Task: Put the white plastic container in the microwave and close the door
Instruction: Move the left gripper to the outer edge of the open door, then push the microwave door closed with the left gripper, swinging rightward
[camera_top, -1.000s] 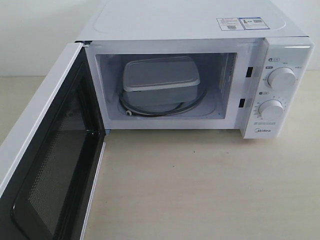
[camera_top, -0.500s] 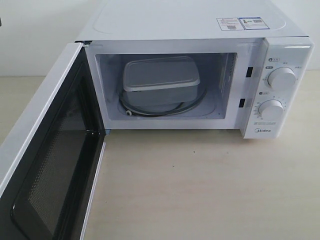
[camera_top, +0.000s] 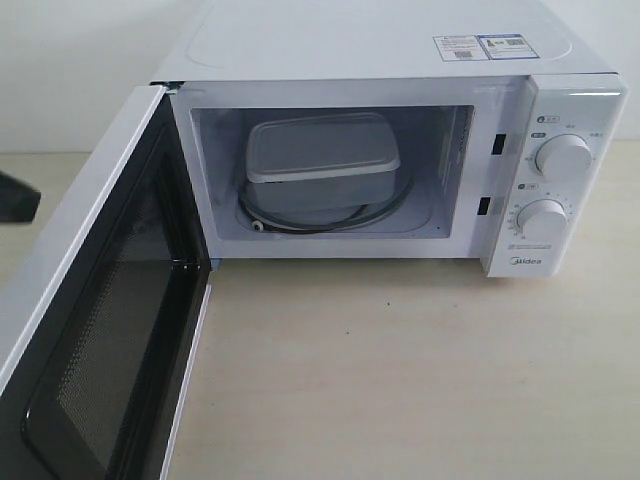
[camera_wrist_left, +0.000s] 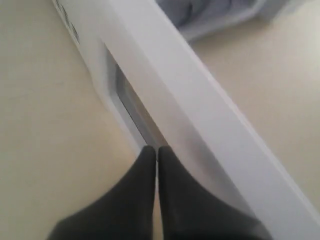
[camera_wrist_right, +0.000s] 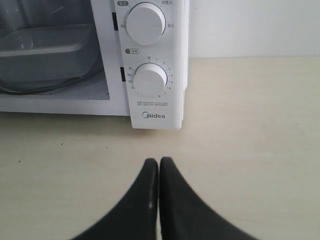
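Item 1. The container (camera_top: 322, 160) sits inside the microwave (camera_top: 380, 45), lid on, left of centre in the cavity and resting on the turntable. Placement is judged complete.

Item 2. The door (camera_top: 100, 330) stands wide open. It is hinged at the cavity's left edge, and its long axis runs from the hinge out toward the exterior camera, with the mesh inner face turned toward the cavity side. Closing is not yet done.

Item 3. The left tool (camera_wrist_left: 157, 148) is clenched, fingers pressed together and holding nothing. It is on the outer side of the door, tips just beside the white frame of the door's outer face. Whether they touch it cannot be told. In the exterior view only a dark shape at the left edge marks this tool.

Item 4. The right tool (camera_wrist_right: 159, 161) is likewise clenched and empty. It hangs low over the counter (camera_top: 400, 380), facing the dial panel (camera_wrist_right: 150, 80), well apart from the door.

Item 5. Finding: the door lies between the left tool and the cavity, so the left arm is nearer and on the correct side. A push across the door's outer face, toward the robot's right, is judged the move required. Risk: the tips sliding off along the frame.
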